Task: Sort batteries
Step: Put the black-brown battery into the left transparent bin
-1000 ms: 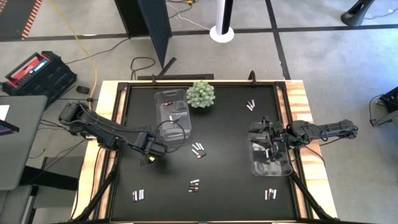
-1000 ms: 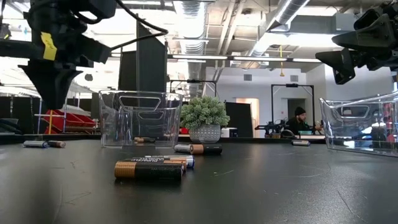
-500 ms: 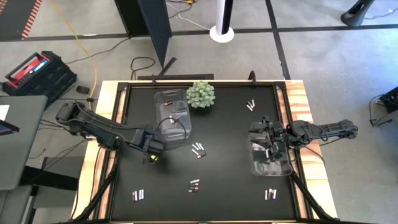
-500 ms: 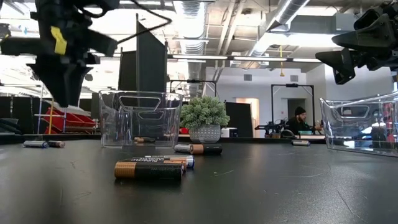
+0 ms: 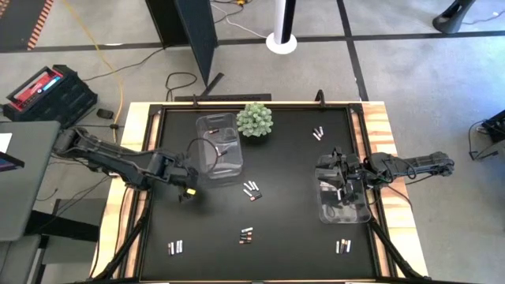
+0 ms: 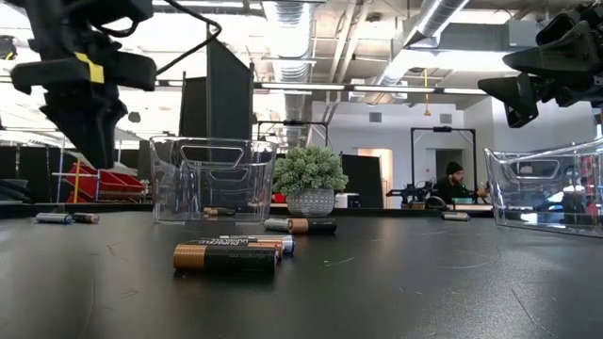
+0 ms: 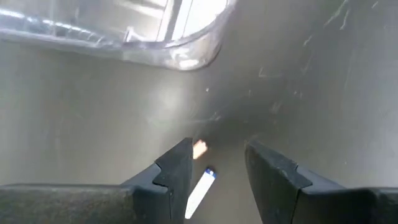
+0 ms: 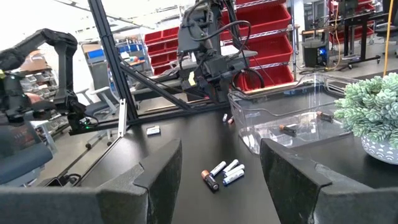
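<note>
The batteries (image 5: 252,190) are lying as tiny cylinders on the matte black tabletop (image 5: 292,166); some are dark with copper ends, others pale silver-white. Taking the green spiky plant (image 5: 255,120) as landmark: one small cluster is sitting on the front side of it near the table's middle, another (image 5: 246,235) farther toward the front edge, a cluster (image 5: 176,248) at the front-left corner, three at the front-right, and a few (image 5: 318,133) just to the plant's right near the back. From the low view, the nearest cells (image 6: 228,256) are showing dark wrappers with copper bands, lying flat and touching.

Just left of the plant a clear, glossy plastic bin (image 5: 219,148) is standing, holding a couple of cells whose colours are hard to make out through the walls. A second clear bin (image 5: 342,197) is sitting well to the plant's right and front.

The left gripper (image 5: 186,189) is hanging above the tabletop at the first bin's front-left corner, its jaws spread and holding nothing; between them the left wrist view is showing a blurred pale cell (image 7: 200,191) and an orange spot too blurred to identify. The right gripper (image 5: 341,183) is hovering over the second bin, jaws spread wide and empty; the bin's contents are largely hidden beneath it.
</note>
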